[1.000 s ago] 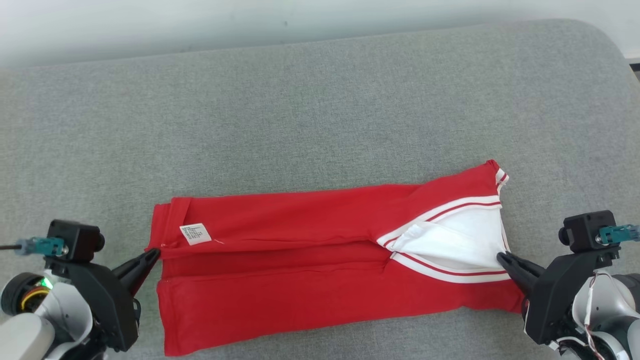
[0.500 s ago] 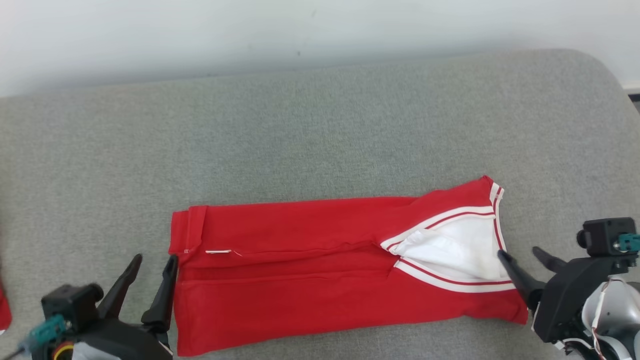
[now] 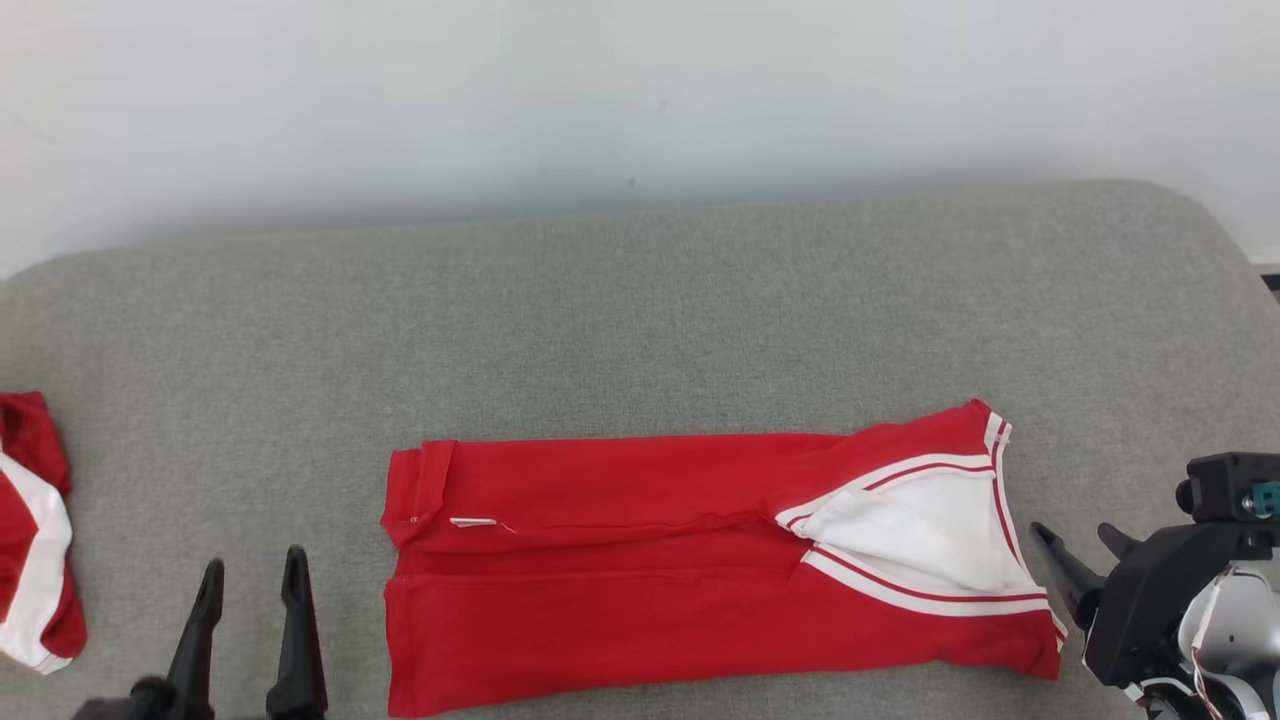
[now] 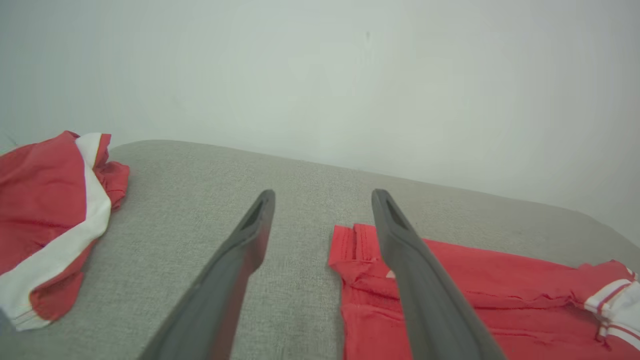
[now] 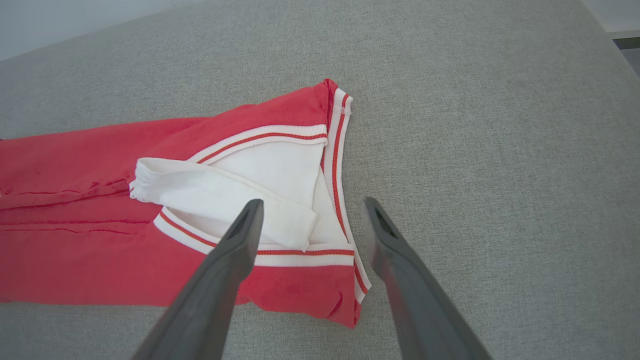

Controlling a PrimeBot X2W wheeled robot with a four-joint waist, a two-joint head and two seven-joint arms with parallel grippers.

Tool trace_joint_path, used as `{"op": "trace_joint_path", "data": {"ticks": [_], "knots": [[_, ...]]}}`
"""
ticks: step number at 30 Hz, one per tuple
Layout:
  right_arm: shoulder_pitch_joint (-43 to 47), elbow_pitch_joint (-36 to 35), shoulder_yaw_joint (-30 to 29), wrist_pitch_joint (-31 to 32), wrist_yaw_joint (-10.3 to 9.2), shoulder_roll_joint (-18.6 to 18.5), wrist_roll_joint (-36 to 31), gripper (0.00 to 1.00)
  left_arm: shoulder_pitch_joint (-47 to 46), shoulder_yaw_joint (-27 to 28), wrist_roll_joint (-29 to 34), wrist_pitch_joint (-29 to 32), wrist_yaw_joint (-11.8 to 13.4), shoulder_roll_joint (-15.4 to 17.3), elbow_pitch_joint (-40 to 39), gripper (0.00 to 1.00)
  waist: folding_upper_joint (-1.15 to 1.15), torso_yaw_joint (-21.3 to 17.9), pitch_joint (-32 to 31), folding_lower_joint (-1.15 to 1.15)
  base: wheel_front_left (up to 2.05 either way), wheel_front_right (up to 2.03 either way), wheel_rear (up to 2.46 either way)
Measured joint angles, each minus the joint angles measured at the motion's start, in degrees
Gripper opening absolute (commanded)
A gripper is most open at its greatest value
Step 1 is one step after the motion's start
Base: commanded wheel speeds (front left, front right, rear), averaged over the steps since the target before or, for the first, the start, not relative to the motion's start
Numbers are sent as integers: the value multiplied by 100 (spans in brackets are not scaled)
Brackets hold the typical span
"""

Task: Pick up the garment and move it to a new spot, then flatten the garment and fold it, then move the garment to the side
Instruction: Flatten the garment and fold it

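The red garment (image 3: 650, 560) is lying folded into a long band on the grey fabric-covered table (image 3: 640, 320), in the lower middle of the head view. Its right end is showing a white inner part (image 3: 920, 520) with white and red stripes around it. A small white label (image 3: 472, 521) is sitting near its left end.

The left gripper (image 3: 253, 560) is standing in the lower left of the head view with its two fingers apart and nothing between them. It is near the left edge of the garment and is not touching it. In the left wrist view this gripper (image 4: 324, 195) is pointing at the bare table just beside the garment (image 4: 500, 280).

The right gripper (image 3: 1070, 530) is in the lower right, also with fingers apart and holding nothing, just beside the striped end. In the right wrist view its fingers (image 5: 312, 201) are hanging over that end of the garment (image 5: 75, 165).

A second red and white garment (image 3: 35, 540) is lying crumpled at the left edge, well apart from the first one.
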Motion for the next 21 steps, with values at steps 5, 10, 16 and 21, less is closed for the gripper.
{"op": "trace_joint_path", "data": {"ticks": [5,10,16,21], "knots": [[-249,409,1,-187,0,-2,-30,100,396,657,700,0,-457,-553,-79,100,0,47,-67,0,0,0,0],[-524,979,-41,-385,0,-4,-140,100,562,1024,1101,0,-731,-832,7,100,0,70,9,1,0,0,0],[-967,1750,-77,-638,0,-13,-225,100,538,1232,1270,0,-867,-967,-2,100,0,128,206,1,0,0,0],[-1287,2330,-2,-882,0,36,-268,100,406,1298,1355,0,-899,-992,-47,100,0,209,424,1,0,0,0]]}}
